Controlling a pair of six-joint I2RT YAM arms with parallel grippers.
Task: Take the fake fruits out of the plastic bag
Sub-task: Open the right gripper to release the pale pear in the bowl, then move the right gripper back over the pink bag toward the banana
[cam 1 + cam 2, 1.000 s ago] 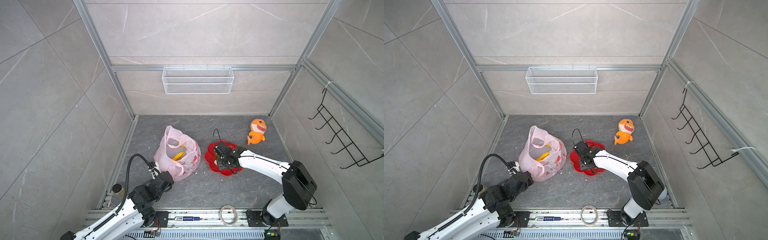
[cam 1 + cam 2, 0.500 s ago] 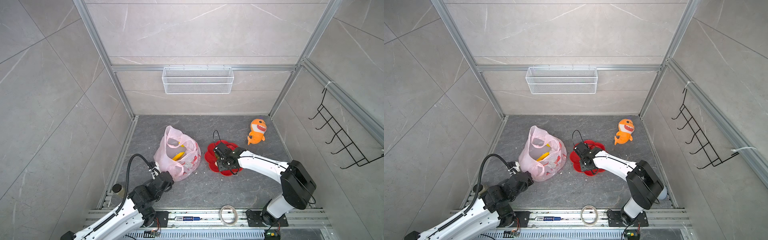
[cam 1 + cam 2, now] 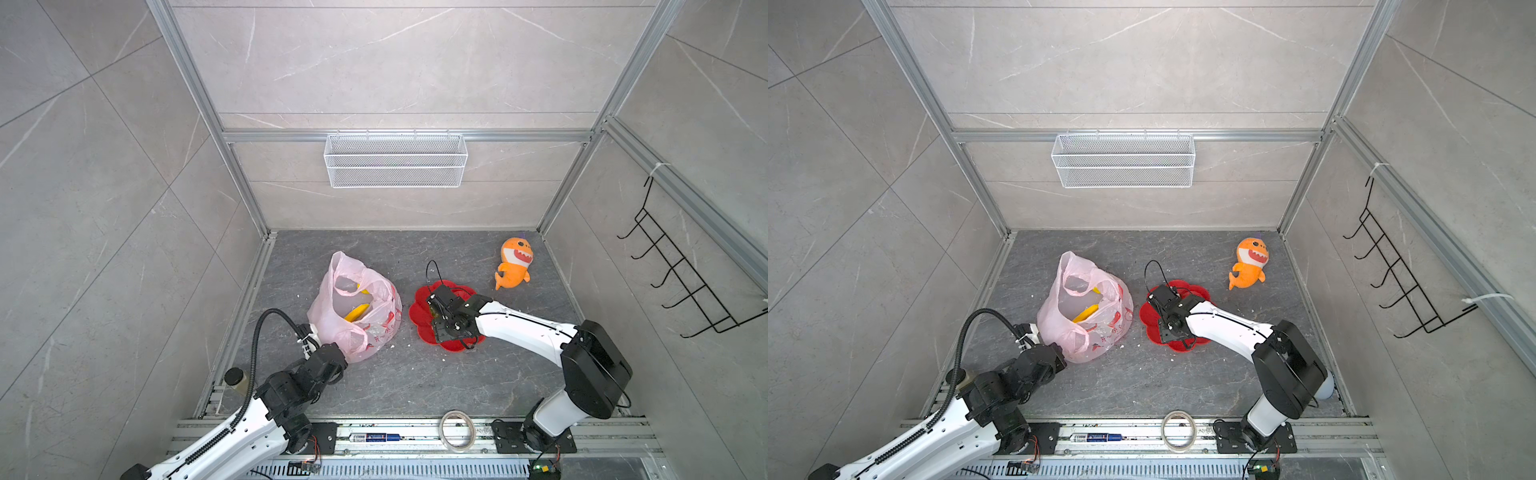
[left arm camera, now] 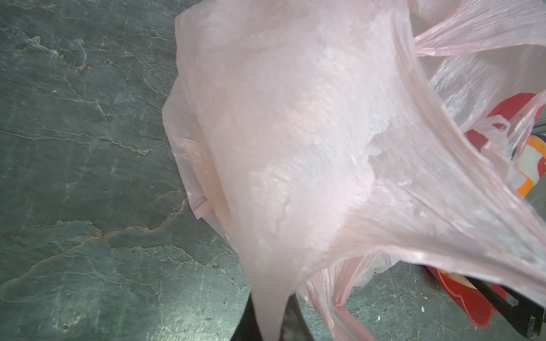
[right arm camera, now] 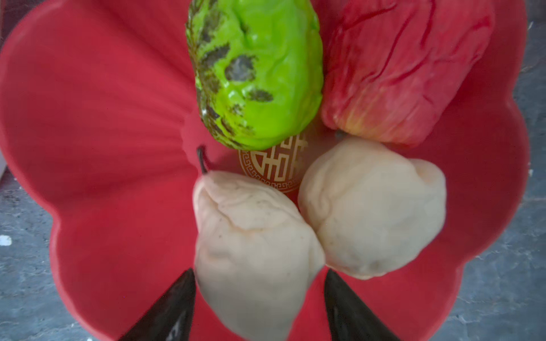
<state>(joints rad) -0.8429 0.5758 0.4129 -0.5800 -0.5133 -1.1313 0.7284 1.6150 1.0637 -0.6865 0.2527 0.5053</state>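
The pink plastic bag (image 3: 332,316) (image 3: 1059,320) stands left of centre on the floor, its mouth open upward, and a yellow banana (image 3: 357,312) (image 3: 1086,312) shows inside. My left gripper (image 3: 332,354) (image 4: 270,319) is shut on a pulled-out fold of the bag (image 4: 295,147) at its near bottom corner. My right gripper (image 3: 440,322) (image 5: 259,271) hangs low over the red dish (image 3: 417,316) (image 5: 103,147), its jaws open on either side of a cream pear (image 5: 251,242) lying in the dish. A second cream fruit (image 5: 375,206), a green bumpy fruit (image 5: 257,73) and a red fruit (image 5: 399,68) lie there too.
An orange plush shark (image 3: 514,264) lies at the back right. A white wire basket (image 3: 395,160) hangs on the back wall and a black hook rack (image 3: 681,274) on the right wall. A tape roll (image 3: 458,430) sits on the front rail.
My right gripper's jaws have spread apart around the cream pear over the dish. The left gripper and the bag have stayed put.
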